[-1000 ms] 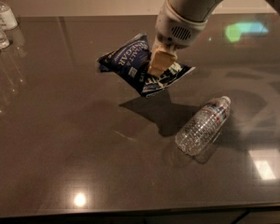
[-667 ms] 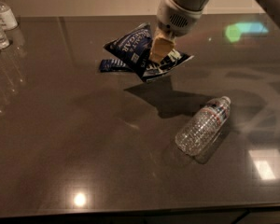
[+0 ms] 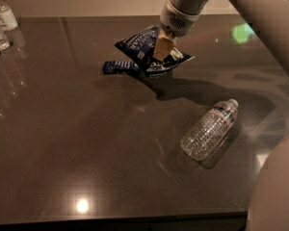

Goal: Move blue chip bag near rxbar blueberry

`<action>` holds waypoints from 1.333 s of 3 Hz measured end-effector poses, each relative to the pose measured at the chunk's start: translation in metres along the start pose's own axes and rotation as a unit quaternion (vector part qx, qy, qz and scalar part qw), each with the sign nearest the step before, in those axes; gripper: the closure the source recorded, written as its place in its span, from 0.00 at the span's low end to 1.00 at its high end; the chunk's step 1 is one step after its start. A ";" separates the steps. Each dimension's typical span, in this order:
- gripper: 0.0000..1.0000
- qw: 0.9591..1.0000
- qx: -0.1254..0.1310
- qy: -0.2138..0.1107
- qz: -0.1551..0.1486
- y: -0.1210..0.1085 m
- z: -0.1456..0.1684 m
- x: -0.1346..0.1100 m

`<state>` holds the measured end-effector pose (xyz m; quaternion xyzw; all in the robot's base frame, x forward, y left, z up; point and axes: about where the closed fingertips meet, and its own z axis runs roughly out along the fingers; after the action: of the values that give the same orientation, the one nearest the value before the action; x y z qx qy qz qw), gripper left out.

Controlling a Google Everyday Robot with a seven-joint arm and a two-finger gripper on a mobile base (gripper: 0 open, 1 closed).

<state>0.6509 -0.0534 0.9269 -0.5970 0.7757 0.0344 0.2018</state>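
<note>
The blue chip bag [image 3: 143,49], dark navy foil with white lettering, hangs tilted in the air above the dark table [image 3: 86,143] at the upper middle. My gripper [image 3: 161,52] comes down from the upper right and is opening at the bag's middle. The rxbar blueberry [image 3: 118,67], a small flat dark blue wrapper, lies on the table just below and left of the bag, partly covered by it.
A clear plastic water bottle [image 3: 209,129] lies on its side at the right. Upright bottles [image 3: 0,23] stand at the far left edge. My arm [image 3: 260,18] crosses the upper right corner.
My gripper has carried the chip bag away and slightly down. The small blue bar wrapper beneath it has come into view.
</note>
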 end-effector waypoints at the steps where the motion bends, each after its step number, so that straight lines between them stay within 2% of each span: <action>1: 0.59 1.000 -0.006 0.008 0.015 -0.007 0.019 0.006; 3: 0.12 1.000 -0.023 0.012 0.015 -0.004 0.040 0.008; 4: 0.00 1.000 -0.024 0.012 0.015 -0.004 0.042 0.007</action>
<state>0.6651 -0.0485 0.8865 -0.5908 0.7855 0.0490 0.1777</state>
